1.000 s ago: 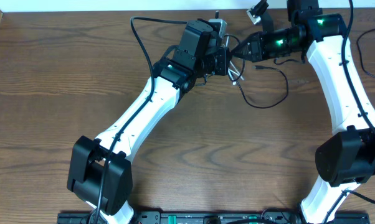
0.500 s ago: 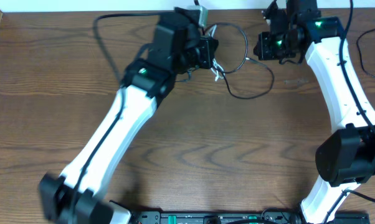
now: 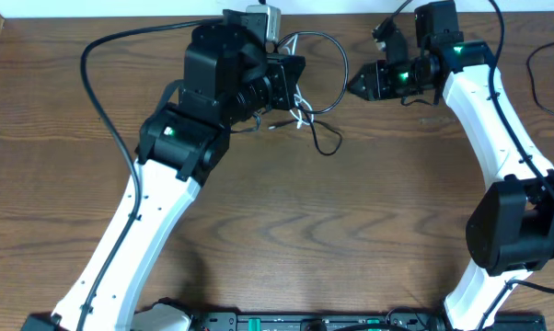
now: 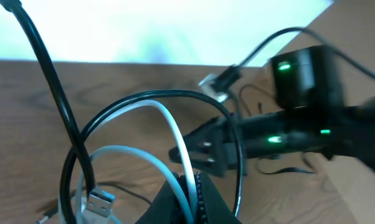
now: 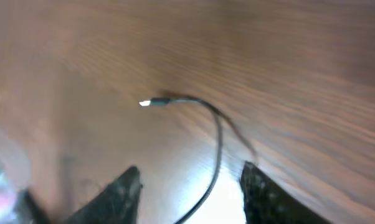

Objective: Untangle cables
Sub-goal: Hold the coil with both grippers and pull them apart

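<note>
Cables looped upward from left gripper

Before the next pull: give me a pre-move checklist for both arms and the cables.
1. Left gripper holds the white cable: ok, the cable runs into its closed fingers.
2. Right gripper open and empty: ok, fingers apart, nothing pinched.
3. Black cable free of the white cable: not ok, their loops overlap at the left gripper.
4. Black cable also pinched by the left gripper: cannot tell.
5. Target for the right gripper: ok, a plug end shows ahead between its fingers, though the view is blurred.
6. Grippers apart: ok, a gap shows in the overhead view.
</note>
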Controlling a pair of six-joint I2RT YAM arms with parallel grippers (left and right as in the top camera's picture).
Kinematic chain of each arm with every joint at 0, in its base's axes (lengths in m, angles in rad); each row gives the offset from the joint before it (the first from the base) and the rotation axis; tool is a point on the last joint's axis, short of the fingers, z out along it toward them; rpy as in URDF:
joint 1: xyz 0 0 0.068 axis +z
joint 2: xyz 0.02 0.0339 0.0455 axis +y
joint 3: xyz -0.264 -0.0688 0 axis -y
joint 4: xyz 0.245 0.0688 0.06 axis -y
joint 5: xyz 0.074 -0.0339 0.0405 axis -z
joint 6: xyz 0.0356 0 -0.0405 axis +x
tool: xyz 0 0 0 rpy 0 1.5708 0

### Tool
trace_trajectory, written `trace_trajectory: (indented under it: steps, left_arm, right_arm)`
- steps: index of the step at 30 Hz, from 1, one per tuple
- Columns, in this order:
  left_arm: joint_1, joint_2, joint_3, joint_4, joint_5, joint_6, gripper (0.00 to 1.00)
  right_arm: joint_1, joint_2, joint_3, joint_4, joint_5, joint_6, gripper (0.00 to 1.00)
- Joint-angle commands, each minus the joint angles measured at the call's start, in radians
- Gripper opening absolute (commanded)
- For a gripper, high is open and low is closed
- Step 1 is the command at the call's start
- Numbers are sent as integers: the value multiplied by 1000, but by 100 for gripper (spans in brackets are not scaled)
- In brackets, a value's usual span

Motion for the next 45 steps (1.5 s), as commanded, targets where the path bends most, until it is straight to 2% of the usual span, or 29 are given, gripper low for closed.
trace_trajectory:
  steps: [1, 14, 18, 27, 31, 40, 45]
  left_arm:
    - [18, 37, 2, -8, -6, -14, 8]
    - [79, 118, 2, -38, -7, -168, 8]
    - [79, 119, 2, -37, -6, -210, 8]
    - [76, 119, 2, -41, -1, -276, 8]
    - [66, 119, 2, -41, 25, -302, 8]
    - [20, 119, 2, -40, 24, -301, 8]
    - [19, 113, 2, -28, 55, -300, 8]
  right_arm:
    - [-16, -23, 6, 1, -213, -67, 55]
    - [-127, -27, 6, -1, -584, -72, 62]
    - [-139, -27, 6, -2, -607, -72, 67]
    - [-88, -27, 6, 7, -586, -71, 72]
    - [-50, -27, 6, 19, -501, -55, 73]
    - [57, -27, 6, 112, -90, 172, 70]
    - [98, -27, -8, 83, 358, 332, 65]
